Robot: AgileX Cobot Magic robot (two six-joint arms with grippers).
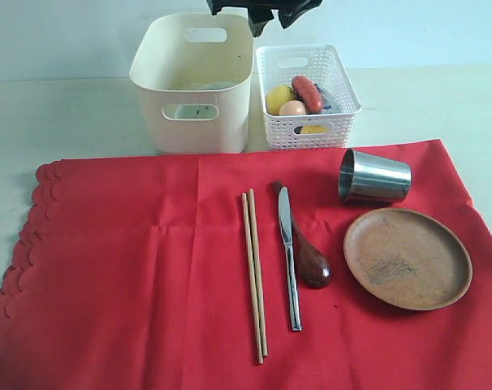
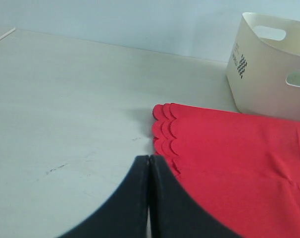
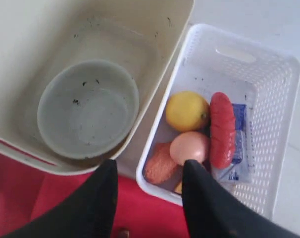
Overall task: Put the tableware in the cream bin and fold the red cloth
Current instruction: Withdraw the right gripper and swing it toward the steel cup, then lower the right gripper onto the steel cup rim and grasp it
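Right gripper (image 3: 150,164) spread, near bowl (image 3: 88,109) in cream bin (image 3: 41,29); left gripper (image 2: 149,158) closed, near cloth (image 2: 229,148)

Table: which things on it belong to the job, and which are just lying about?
Job: cream bin, bowl inside it, chopsticks, knife, wooden spoon, steel cup, wooden plate, red cloth.
Lying about: white basket, lemon, egg, red sausage, blue-and-clear plastic packet.

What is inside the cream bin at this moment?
Only the pale green-white bowl, upright on the floor of the cream bin. Its near wall hides a strip of that floor.
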